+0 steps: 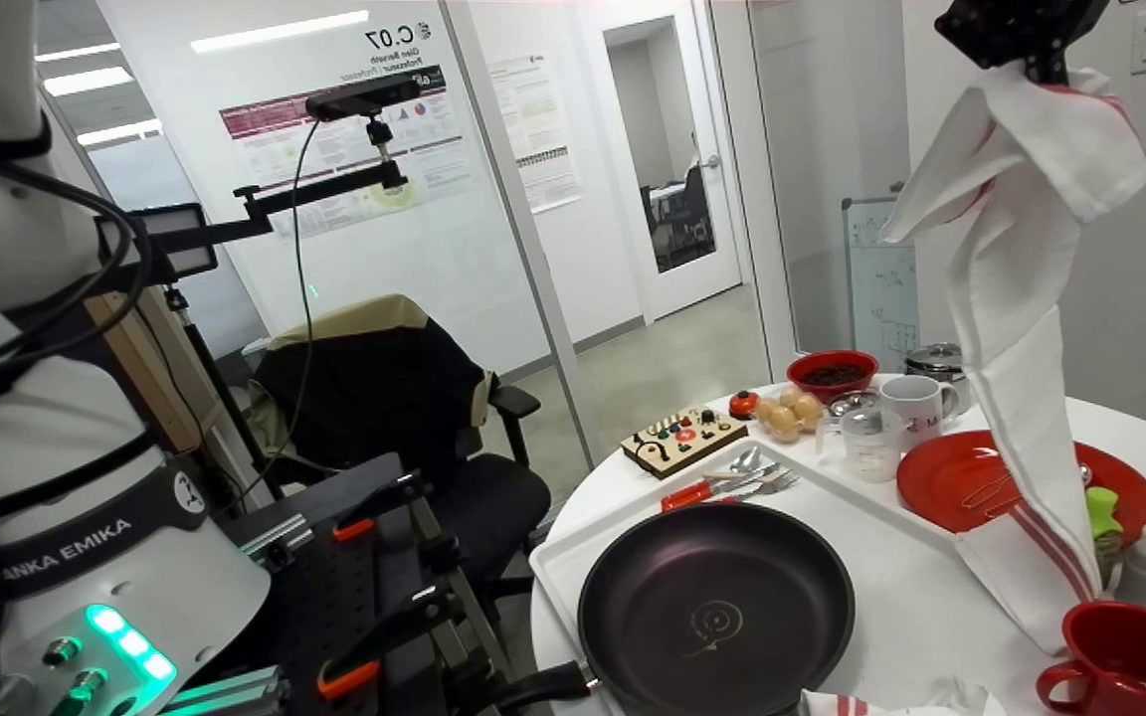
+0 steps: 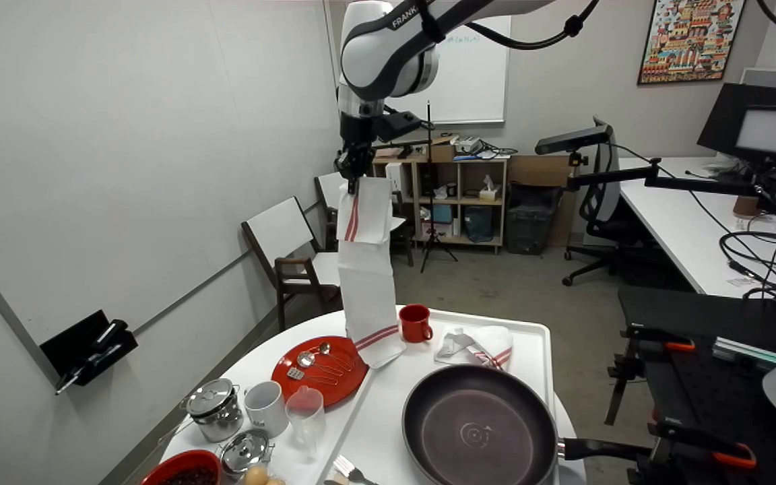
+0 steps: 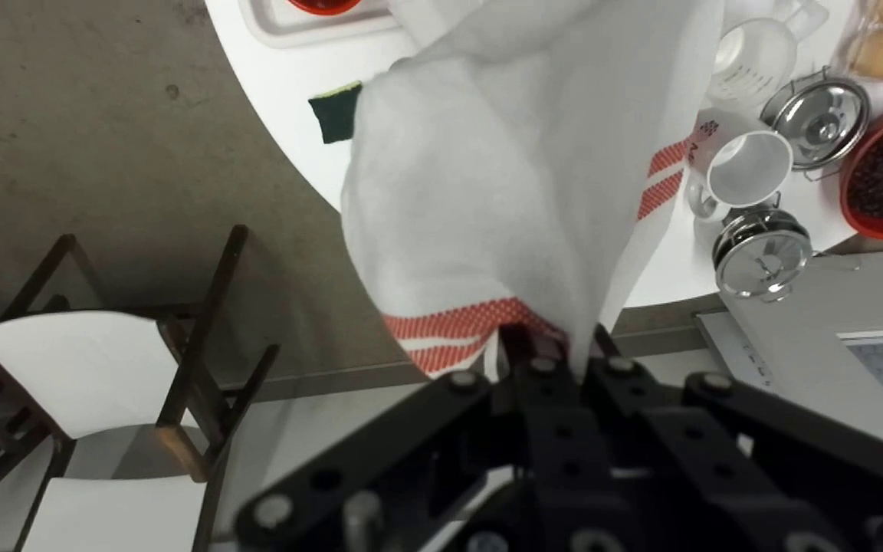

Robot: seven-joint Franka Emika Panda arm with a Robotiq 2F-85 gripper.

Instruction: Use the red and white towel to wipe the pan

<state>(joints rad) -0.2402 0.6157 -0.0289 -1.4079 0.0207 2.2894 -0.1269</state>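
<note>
My gripper (image 3: pixel 560 349) is shut on the red and white towel (image 3: pixel 480 184), pinching it near a red-striped end. The towel hangs down in a long strip high over the table, in both exterior views (image 1: pixel 1016 278) (image 2: pixel 366 276). Its lower striped end hangs by the red plate and the tray; I cannot tell whether it touches them. The gripper also shows at the towel's top in both exterior views (image 1: pixel 1046 72) (image 2: pixel 353 183). The black pan (image 1: pixel 717 607) lies on the white tray, well below and to one side of the gripper; it also shows here (image 2: pixel 479 431).
A second striped cloth (image 2: pixel 499 340) with cutlery lies by the pan and the red mug (image 2: pixel 415 323). The red plate (image 2: pixel 287 384) bears small utensils. White mug (image 2: pixel 265 407), clear measuring cup (image 2: pixel 306 421), steel pot (image 2: pixel 216 411) and red bowl (image 1: pixel 832 363) stand along the table edge.
</note>
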